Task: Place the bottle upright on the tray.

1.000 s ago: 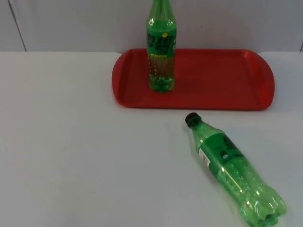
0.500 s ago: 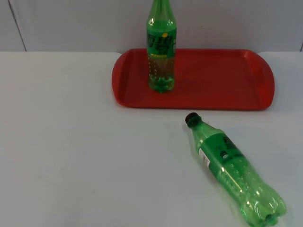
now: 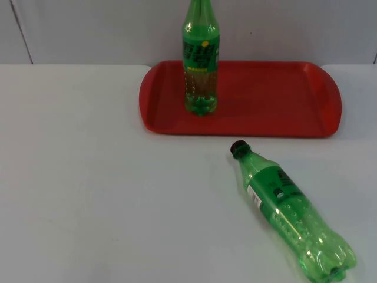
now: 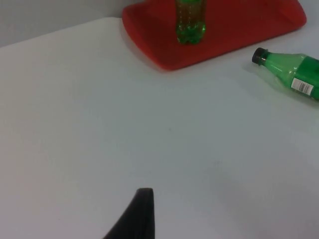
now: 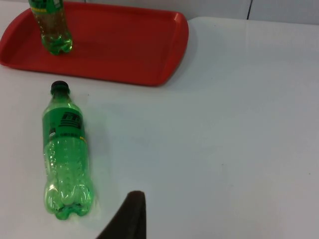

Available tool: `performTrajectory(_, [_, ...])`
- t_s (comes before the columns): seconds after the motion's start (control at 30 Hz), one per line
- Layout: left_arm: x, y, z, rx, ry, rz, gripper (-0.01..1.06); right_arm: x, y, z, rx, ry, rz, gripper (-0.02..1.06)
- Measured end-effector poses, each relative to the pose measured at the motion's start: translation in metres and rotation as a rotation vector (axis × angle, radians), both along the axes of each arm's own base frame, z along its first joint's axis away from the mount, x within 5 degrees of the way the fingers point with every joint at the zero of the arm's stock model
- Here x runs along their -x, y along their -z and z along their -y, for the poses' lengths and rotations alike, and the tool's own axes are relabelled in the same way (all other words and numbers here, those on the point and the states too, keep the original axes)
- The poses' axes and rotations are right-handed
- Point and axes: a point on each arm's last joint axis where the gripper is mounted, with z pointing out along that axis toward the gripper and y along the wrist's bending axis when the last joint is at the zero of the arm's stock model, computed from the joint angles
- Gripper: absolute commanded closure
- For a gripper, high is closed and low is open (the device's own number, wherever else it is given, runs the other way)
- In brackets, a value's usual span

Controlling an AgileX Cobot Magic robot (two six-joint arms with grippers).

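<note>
Both grippers hang above the white table [image 3: 88, 194], on the near side of the red tray [image 3: 265, 100]; whether either is open I cannot tell. One green bottle [image 3: 200, 59] stands upright on the tray's left part. A second bottle [image 3: 291, 212] lies on its side on the table, its black cap [image 3: 238, 148] pointing at the tray.
</note>
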Motion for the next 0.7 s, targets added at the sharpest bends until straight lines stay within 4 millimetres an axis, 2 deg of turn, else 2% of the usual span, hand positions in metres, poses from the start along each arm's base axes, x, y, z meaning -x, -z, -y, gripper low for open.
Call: performTrajectory(0.7, [0.0000,0.0000,0.0000,0.000,0.000,0.000,0.04,0.0000,0.0000,0.0000,0.000,0.000,0.000,-0.01])
